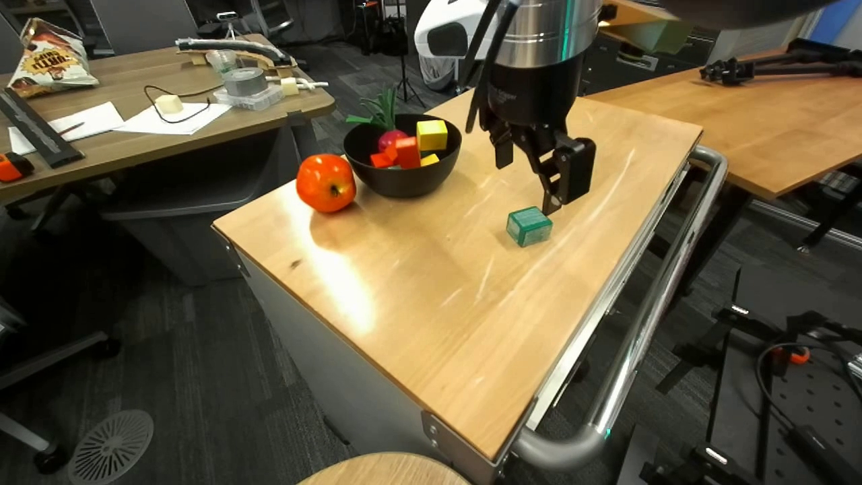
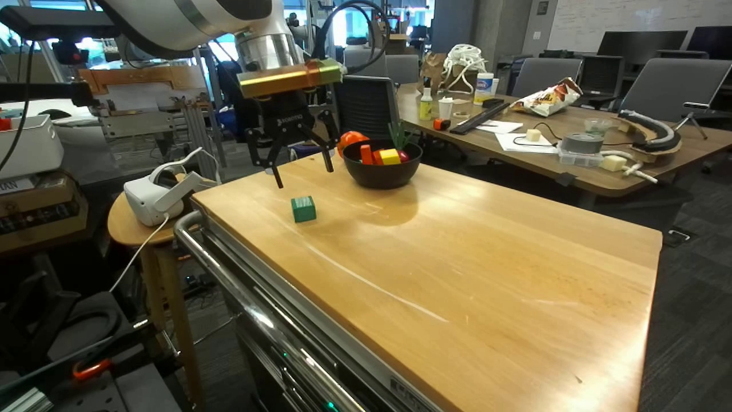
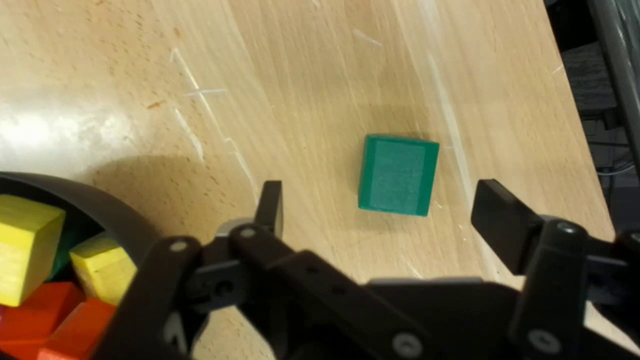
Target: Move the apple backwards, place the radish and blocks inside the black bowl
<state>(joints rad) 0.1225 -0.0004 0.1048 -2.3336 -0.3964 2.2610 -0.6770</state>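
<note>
My hand [image 2: 304,175] points downward above the counter [image 2: 514,269], its two fingers [image 3: 505,225] set apart. Clock references take 12 o'clock as the top of the view. In an exterior view, the teal green block [image 2: 303,209] rests on the counter at 6 o'clock from my hand, lower than my fingers. In the wrist view, the same block appears within the gap between my fingers, with part of the black bowl [image 3: 110,212] between 8 and 9 o'clock from it. This view alone exposes a dark green patch [image 3: 66,245] inside the bowl, between two yellow blocks [image 3: 25,250]. In an exterior view, the apple [image 1: 326,183] is fully visible on the counter, just beside the bowl, between 8 and 9 o'clock from it; contact cannot be determined. In an exterior view, the bowl masks the lower part of the apple [image 2: 350,139]. Both exterior views display the radish [image 1: 388,139] inside the bowl, its green leaves [image 1: 380,111] rising above the rim, together with red-orange blocks [image 1: 407,153]; the wrist view shows these blocks from above.
</note>
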